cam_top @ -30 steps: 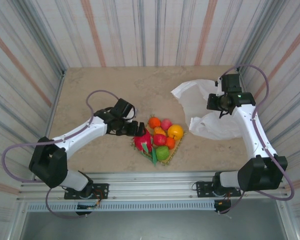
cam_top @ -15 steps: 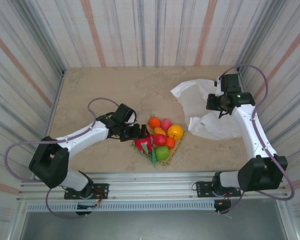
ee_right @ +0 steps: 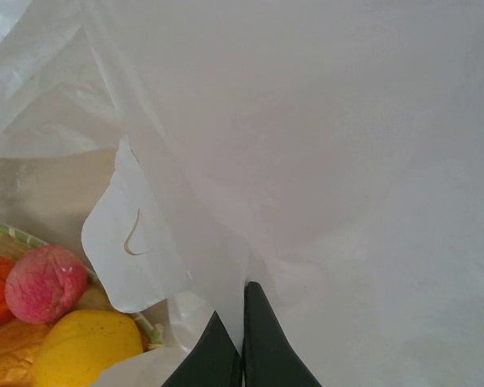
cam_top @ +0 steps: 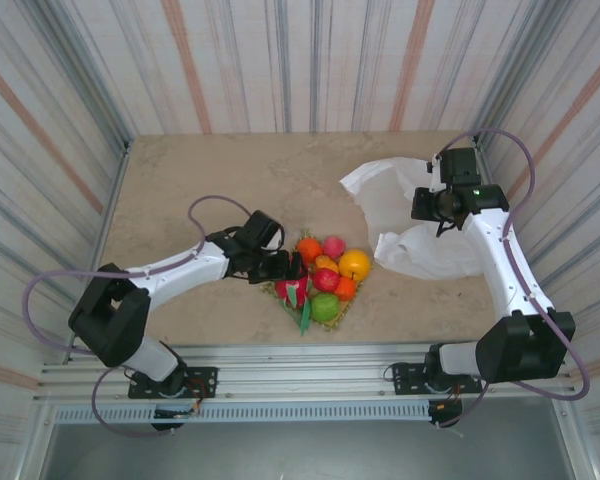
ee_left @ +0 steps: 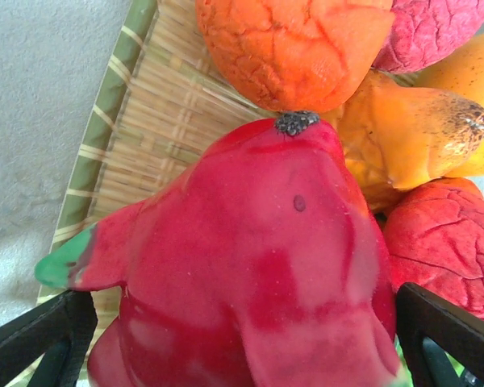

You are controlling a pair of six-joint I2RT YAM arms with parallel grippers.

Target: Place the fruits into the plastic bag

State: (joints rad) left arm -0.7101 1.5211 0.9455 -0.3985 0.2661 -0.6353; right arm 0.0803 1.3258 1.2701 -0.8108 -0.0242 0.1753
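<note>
**A:** What does the overhead view show?

**B:** A pale stone-patterned bench point(cam_top: 200, 180). Low in the middle of the frame, a heap of glossy toy fruits point(cam_top: 325, 272) sits on a square woven straw mat point(ee_left: 153, 137). Right of centre lies a crinkly translucent white plastic bag point(cam_top: 420, 255), near the mat's right edge.

**A:** And the two arms?

**B:** The left end effector point(cam_top: 277, 266) is at the left side of the heap. In its wrist view its dark fingers point(ee_left: 40, 339) stand spread wide at the bottom corners. They sit either side of a pink-red dragon fruit with green tips point(ee_left: 258, 242). I cannot tell whether they touch it. The right end effector point(ee_right: 230, 355), at the bottom centre of its wrist view, is pressed together and seems to pinch a fold of the bag.

**A:** Which step is this?

**B:** It looks like the first pick. All the fruit I can see is on the mat.

**A:** What does the next move call for?

**B:** A firm close on the dragon fruit, since it looks slick and rounded. Then it needs a lift clear of the rough-skinned orange point(ee_left: 290, 40) touching its tip. After that it goes rightward to the bag's mouth, which would need to be held open.
</note>
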